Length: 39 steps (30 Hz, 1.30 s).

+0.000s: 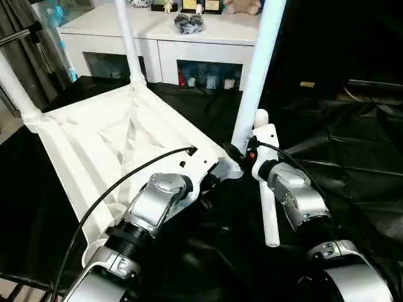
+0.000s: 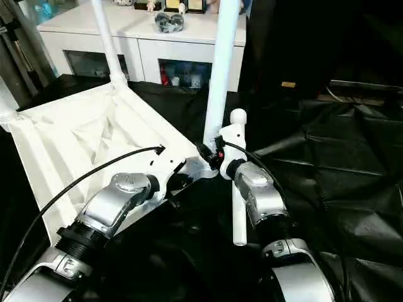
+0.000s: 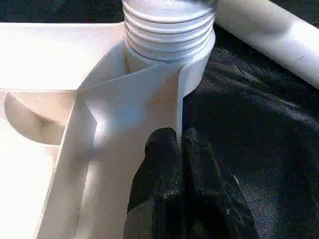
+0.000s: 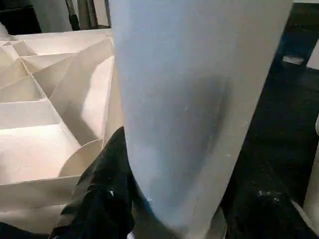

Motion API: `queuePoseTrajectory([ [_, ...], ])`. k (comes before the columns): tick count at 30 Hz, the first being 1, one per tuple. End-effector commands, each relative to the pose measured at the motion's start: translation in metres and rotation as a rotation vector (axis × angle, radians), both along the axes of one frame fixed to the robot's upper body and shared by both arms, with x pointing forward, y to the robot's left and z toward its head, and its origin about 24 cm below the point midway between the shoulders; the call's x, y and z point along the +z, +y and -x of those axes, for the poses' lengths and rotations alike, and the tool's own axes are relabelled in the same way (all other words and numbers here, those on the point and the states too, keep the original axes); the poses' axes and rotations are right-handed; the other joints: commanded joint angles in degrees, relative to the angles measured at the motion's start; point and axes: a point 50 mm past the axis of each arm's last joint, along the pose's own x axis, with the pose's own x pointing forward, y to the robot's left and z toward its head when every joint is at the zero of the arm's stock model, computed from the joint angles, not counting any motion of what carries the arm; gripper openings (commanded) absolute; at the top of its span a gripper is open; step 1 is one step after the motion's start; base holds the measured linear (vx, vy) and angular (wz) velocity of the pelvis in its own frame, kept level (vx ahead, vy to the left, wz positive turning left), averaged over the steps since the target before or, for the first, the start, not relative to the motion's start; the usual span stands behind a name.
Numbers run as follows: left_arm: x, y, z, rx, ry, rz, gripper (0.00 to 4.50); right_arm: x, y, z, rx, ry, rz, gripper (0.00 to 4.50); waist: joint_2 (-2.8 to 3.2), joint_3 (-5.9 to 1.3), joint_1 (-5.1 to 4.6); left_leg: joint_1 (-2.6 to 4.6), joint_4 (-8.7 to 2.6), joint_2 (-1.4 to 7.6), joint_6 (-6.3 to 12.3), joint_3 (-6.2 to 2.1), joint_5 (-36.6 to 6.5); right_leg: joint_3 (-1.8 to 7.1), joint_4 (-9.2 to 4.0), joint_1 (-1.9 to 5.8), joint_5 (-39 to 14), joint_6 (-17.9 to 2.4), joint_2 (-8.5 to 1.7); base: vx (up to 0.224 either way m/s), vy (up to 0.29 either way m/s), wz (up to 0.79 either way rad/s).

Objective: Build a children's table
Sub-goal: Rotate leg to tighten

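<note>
Left hand (image 3: 174, 164): pressed together, touching the tabletop (image 1: 94, 145) corner wall.
Right hand (image 4: 169, 199): pinching the upright leg (image 1: 258, 69) just above its socket (image 1: 232, 165).

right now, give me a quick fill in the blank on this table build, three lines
1. The right hand is closed around an upright white ____.
2. The left hand is shut on the rim of the ____, beside a corner socket.
3. One loose leg lies on the ____ sheet.

Missing words: leg; tabletop; black
</note>
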Motion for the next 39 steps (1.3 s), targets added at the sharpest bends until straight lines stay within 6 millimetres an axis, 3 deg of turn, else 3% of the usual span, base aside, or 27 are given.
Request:
queuePoseTrajectory([
  [1, 0.013, -0.003, -0.009, 0.036, -0.074, -0.017, 0.0, -0.058, 0.029, 0.039, 0.166, 0.282, -0.007, 2.23, 0.11, -1.39, 0.02, -0.32, -5.16, 3.11, 1.09, -1.73, -20.1, 2.6, -6.23, 0.76, -28.5, -8.2, -5.07, 0.0, 0.0, 0.0],
  [12, 0.015, -0.002, -0.005, -0.044, -0.091, -0.003, 0.0, -0.034, 0.028, 0.033, 0.257, 0.191, -0.084, 3.27, -0.21, -1.25, -0.4, -0.48, -5.36, 3.03, 1.71, -2.02, -21.3, 2.52, -6.98, 0.46, -34.1, -5.9, -5.3, 0.0, 0.0, 0.0],
  [14, 0.016, -0.002, -0.004, -0.072, -0.1, 0.002, 0.0, -0.033, 0.027, 0.032, 0.259, 0.183, -0.083, 3.36, -0.13, -1.54, -0.35, -0.71, -5.5, 3.17, 2.2, -1.91, -18.6, 2.5, -6.79, 0.86, -30.8, -6.6, -5.33, 0.0, 0.0, 0.0],
  [17, 0.016, -0.002, -0.001, -0.102, -0.093, 0.007, 0.0, -0.03, 0.023, 0.031, 0.262, 0.159, -0.052, 3.61, -0.1, -1.74, -0.31, -0.91, -5.37, 3.43, 3.01, -1.41, -13.9, 2.46, -5.88, 1.31, -20.4, -10.5, -5.18, 0.0, 0.0, 0.0],
  [21, 0.016, 0.003, 0.006, -0.162, -0.076, 0.022, 0.0, -0.021, 0.015, 0.029, 0.286, 0.115, -0.04, 3.67, -0.08, -1.95, -0.14, -1.02, -5.09, 3.42, 3.88, -1.2, -11.3, 2.4, -5.49, 1.67, -17.1, -12.1, -5.21, 0.0, 0.0, 0.0],
  [23, 0.016, 0.004, 0.008, -0.19, -0.077, 0.024, 0.0, -0.018, 0.012, 0.029, 0.304, 0.1, -0.034, 3.67, 0.01, -2.31, 0.01, -1.15, -4.76, 3.46, 4.65, -1.1, -8.3, 2.29, -5.02, 1.95, -12.7, -12.8, -5.2, 0.0, 0.0, 0.0],
  [28, 0.014, 0.016, 0.016, -0.267, -0.051, 0.028, 0.0, -0.004, -0.005, 0.035, 0.418, 0.056, 0.017, 3.67, 0.26, -3.03, 0.74, -1.05, -3.48, 3.45, 8.34, -0.74, 2.1, 1.96, -2.77, 2.31, 5.3, -16.7, -4.91, 0.025, -0.001, 0.01],
  [30, 0.014, 0.02, 0.018, -0.287, -0.048, 0.024, 0.0, -0.002, -0.009, 0.038, 0.451, 0.055, 0.033, 3.67, 0.23, -3.13, 1.0, -1.01, -3.26, 3.44, 9.74, -0.77, 3.2, 1.83, -2.42, 2.44, 8.8, -17.5, -4.83, 0.029, 0.003, 0.01],
  [33, 0.012, 0.031, 0.026, -0.368, -0.024, 0.016, 0.0, 0.005, -0.022, 0.05, 0.587, 0.062, 0.095, 3.67, 0.32, -3.02, 1.32, -1.03, -3.14, 3.5, 10.79, -0.7, 2.6, 1.82, -2.4, 2.58, 8.0, -17.3, -4.8, 0.0, 0.0, 0.0],
  [35, 0.013, 0.035, 0.03, -0.403, -0.014, 0.017, 0.0, 0.008, -0.026, 0.056, 0.641, 0.07, 0.117, 3.67, 0.33, -2.95, 1.63, -0.86, -3.25, 3.71, 10.5, -0.72, 1.4, 1.76, -2.56, 2.45, 6.0, -17.1, -4.85, 0.0, 0.0, 0.0],
  [37, 0.013, 0.039, 0.033, -0.443, -0.006, 0.011, 0.0, 0.01, -0.03, 0.061, 0.691, 0.074, 0.137, 3.67, 0.31, -2.61, 1.99, -0.79, -3.47, 3.74, 9.1, -0.63, -1.3, 1.78, -2.99, 2.35, 1.3, -16.5, -4.87, 0.0, 0.0, 0.0],
  [38, 0.013, 0.042, 0.035, -0.471, 0.0, 0.002, 0.0, 0.012, -0.032, 0.064, 0.723, 0.084, 0.147, 3.67, -0.08, -2.57, 1.93, -0.74, -3.62, 3.78, 8.09, -0.59, -2.6, 1.82, -3.16, 2.37, -0.8, -16.1, -4.83, 0.0, 0.0, 0.0],
  [39, 0.013, 0.043, 0.036, -0.474, 0.0, 0.001, 0.0, 0.012, -0.032, 0.064, 0.726, 0.085, 0.148, 3.67, 0.11, -2.52, 2.07, -0.71, -3.67, 3.75, 7.65, -0.7, -3.2, 1.82, -3.14, 2.39, -1.8, -15.9, -4.8, 0.0, 0.0, 0.0],
])
